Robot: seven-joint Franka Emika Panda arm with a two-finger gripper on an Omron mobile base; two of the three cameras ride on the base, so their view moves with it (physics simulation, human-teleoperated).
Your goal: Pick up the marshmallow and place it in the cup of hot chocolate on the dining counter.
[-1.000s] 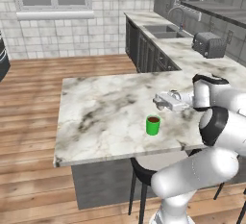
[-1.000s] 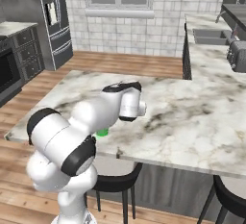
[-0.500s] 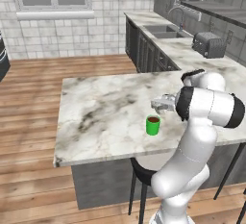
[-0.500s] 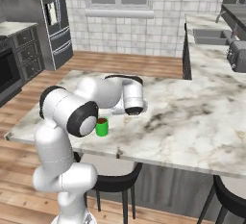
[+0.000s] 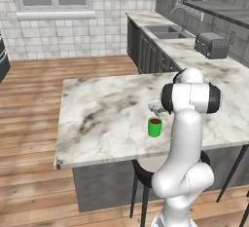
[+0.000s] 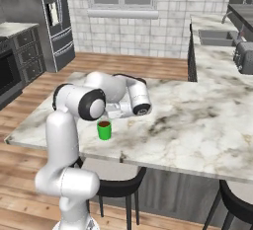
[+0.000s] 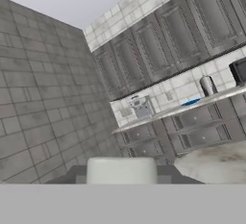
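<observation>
I see the small off-white soft marshmallow block [image 7: 121, 169] pinched between my closed dark fingers [image 7: 166, 174] in the hand view. The little bright green handleless cup of dark hot chocolate [image 5: 154, 126] stands on the white-grey veined marble table [image 5: 102, 119] near its front edge. My gripper [image 5: 156, 107] hangs just above and behind that cup.

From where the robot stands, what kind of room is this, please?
It looks like a home kitchen. A sink with a faucet and a toaster sit on the marble worktop along the wall, a refrigerator stands in the corner, and a marble dining counter carries a green cup of hot chocolate.
</observation>
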